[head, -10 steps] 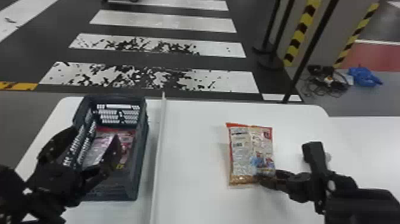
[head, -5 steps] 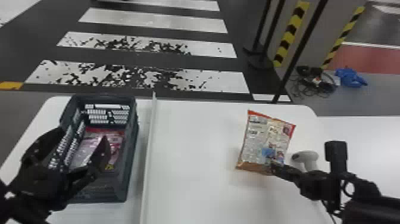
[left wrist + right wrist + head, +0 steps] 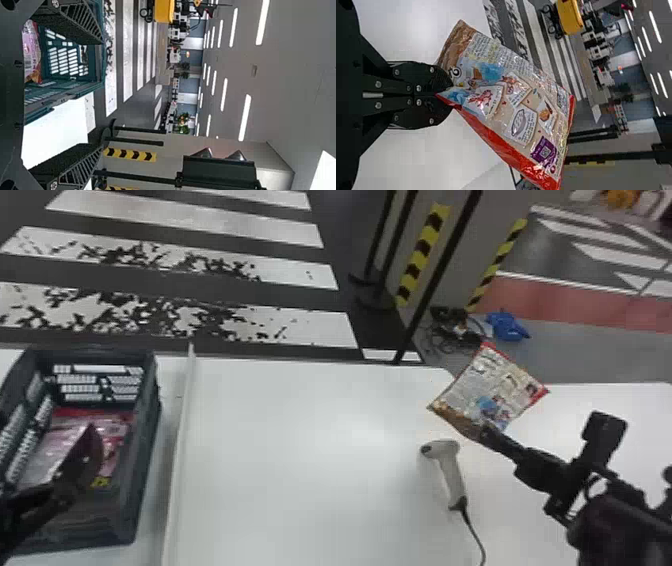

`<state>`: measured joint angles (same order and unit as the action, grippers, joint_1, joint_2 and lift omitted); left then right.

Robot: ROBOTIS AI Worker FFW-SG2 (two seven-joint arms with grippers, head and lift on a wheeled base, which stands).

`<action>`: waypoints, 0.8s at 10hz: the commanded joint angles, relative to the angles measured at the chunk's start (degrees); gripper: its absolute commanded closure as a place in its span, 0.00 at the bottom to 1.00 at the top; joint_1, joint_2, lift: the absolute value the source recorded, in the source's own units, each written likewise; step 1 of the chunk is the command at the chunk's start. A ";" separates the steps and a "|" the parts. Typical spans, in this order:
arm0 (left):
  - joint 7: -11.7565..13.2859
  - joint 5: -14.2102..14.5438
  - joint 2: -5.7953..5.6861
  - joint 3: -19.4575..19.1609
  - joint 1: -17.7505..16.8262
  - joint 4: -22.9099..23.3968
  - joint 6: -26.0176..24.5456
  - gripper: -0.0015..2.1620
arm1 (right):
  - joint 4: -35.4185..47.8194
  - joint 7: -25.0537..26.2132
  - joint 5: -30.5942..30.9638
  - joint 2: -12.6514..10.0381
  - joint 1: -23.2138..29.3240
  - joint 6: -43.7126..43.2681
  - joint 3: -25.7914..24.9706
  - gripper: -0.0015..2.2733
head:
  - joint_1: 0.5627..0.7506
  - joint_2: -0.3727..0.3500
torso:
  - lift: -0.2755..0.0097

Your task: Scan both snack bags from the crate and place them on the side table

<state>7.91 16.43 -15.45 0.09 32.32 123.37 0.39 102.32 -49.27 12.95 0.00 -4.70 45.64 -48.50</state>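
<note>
So the right gripper [image 3: 485, 431] has its 2 fingers clamped together on the edge of 1 snack bag [image 3: 492, 385], nothing else in there. Bag's up off the white table [image 3: 310, 470] around its far right corner, sitting at a tilt with the printed side showing.

Just nearer than the bag there's a white handheld barcode scanner [image 3: 450, 470] lying on the table, with its cable [image 3: 472, 525] running toward the near side. Past the right of the table is another white surface [image 3: 635, 402].

Over on the left, a long white divider [image 3: 176, 460] runs near to far, and left of that is the dark plastic crate [image 3: 146, 440] with pink-and-red snack packaging [image 3: 116, 422] inside. The left gripper [image 3: 72, 460] is at the crate, fingers spread wide with nothing between them. Hard to say from here how far down they reach, though.
</note>
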 commanded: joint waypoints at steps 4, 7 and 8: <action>0.00 0.00 -0.11 -0.09 0.37 0.03 0.18 0.03 | -13.72 15.52 -5.39 5.36 -3.12 -4.54 -7.49 0.99 | 0.70 0.03 | 0.62; 0.09 0.27 -0.37 -0.27 0.81 0.03 0.88 0.03 | -22.16 24.05 -7.42 8.61 -4.00 -8.06 -8.10 0.99 | 0.70 0.03 | 0.62; 0.09 0.44 -0.37 -0.35 0.99 0.03 1.41 0.03 | -23.83 26.07 -7.33 9.05 -4.00 -8.94 -7.93 0.99 | 0.70 0.03 | 0.62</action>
<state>8.00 16.74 -15.82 -0.19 33.22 123.40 1.49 79.43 -23.30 5.63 8.76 -8.67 37.15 -56.51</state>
